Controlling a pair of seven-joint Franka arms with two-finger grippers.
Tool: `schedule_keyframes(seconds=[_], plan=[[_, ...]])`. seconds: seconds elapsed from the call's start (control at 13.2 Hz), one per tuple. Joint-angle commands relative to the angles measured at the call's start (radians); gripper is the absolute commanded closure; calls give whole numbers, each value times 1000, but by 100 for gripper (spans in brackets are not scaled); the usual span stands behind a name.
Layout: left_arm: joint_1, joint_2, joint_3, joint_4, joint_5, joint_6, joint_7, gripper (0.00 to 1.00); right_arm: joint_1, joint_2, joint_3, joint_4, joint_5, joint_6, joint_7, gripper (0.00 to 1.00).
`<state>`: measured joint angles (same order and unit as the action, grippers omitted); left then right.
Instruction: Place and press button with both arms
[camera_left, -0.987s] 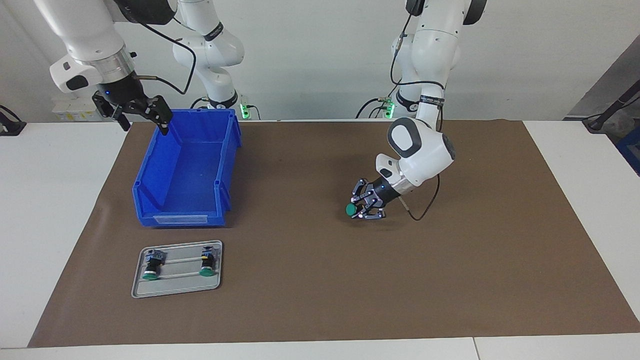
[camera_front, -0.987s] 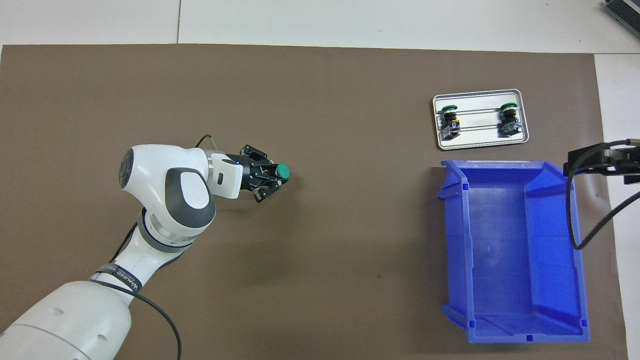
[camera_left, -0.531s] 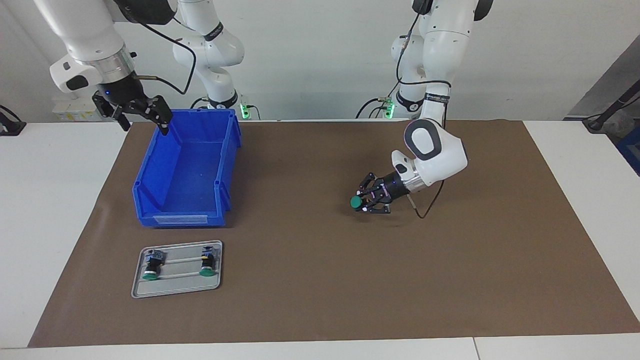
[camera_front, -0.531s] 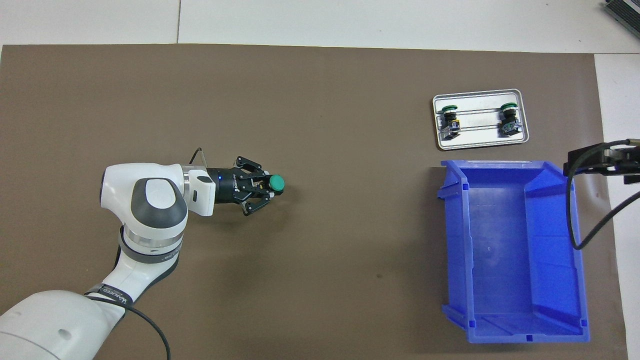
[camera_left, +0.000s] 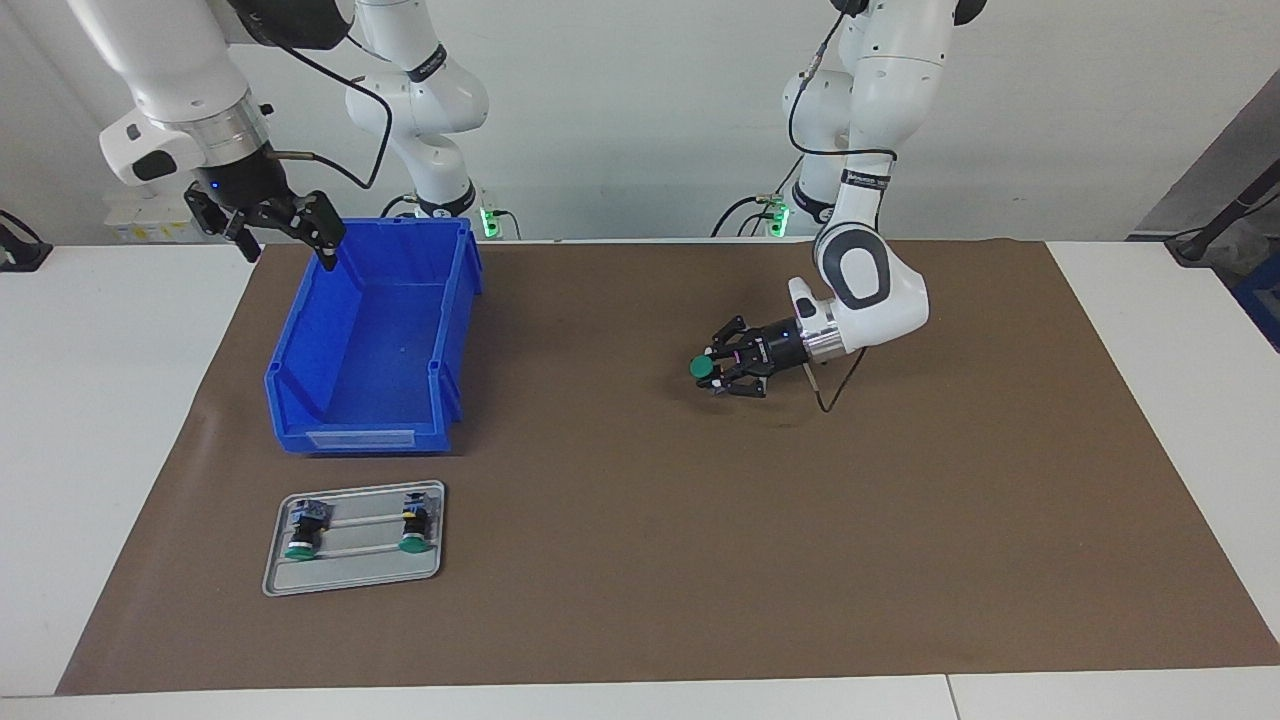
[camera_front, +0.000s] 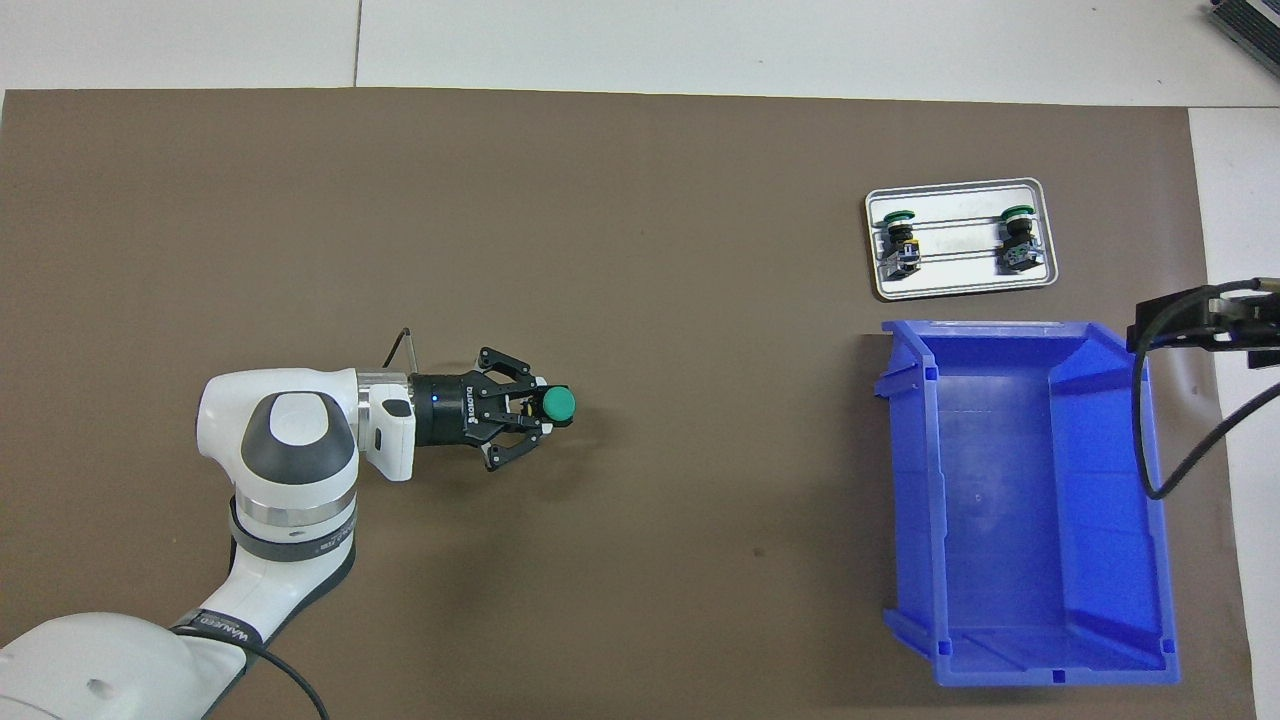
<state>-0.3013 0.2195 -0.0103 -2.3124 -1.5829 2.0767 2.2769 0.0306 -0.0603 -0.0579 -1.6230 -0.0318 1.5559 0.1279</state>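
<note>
The right gripper is being held with fingers apart over the blue bin's rim, waiting. The green-capped button is being clamped by the left gripper just above the brown mat, near the table's middle.

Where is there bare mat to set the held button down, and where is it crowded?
Bare brown mat lies all around the left gripper, shut on the button, toward the blue bin. Crowded: the right arm's end, bin beside metal tray holding two buttons, open right gripper over the bin's rim.
</note>
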Motion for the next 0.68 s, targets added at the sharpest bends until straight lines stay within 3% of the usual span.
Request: schedule_keyframes(seconds=[0.0, 0.3, 0.61], plan=[[54, -20, -5, -51, -34, -108, 68, 83, -9, -9, 6, -8, 6, -10, -22, 0], [62, -17, -5, -79, -61, -123, 90, 76, -9, -9, 6, -8, 6, -10, -20, 0], [54, -19, -2, -99, -61, -112, 92, 58, -9, -9, 6, -8, 6, -10, -20, 0]])
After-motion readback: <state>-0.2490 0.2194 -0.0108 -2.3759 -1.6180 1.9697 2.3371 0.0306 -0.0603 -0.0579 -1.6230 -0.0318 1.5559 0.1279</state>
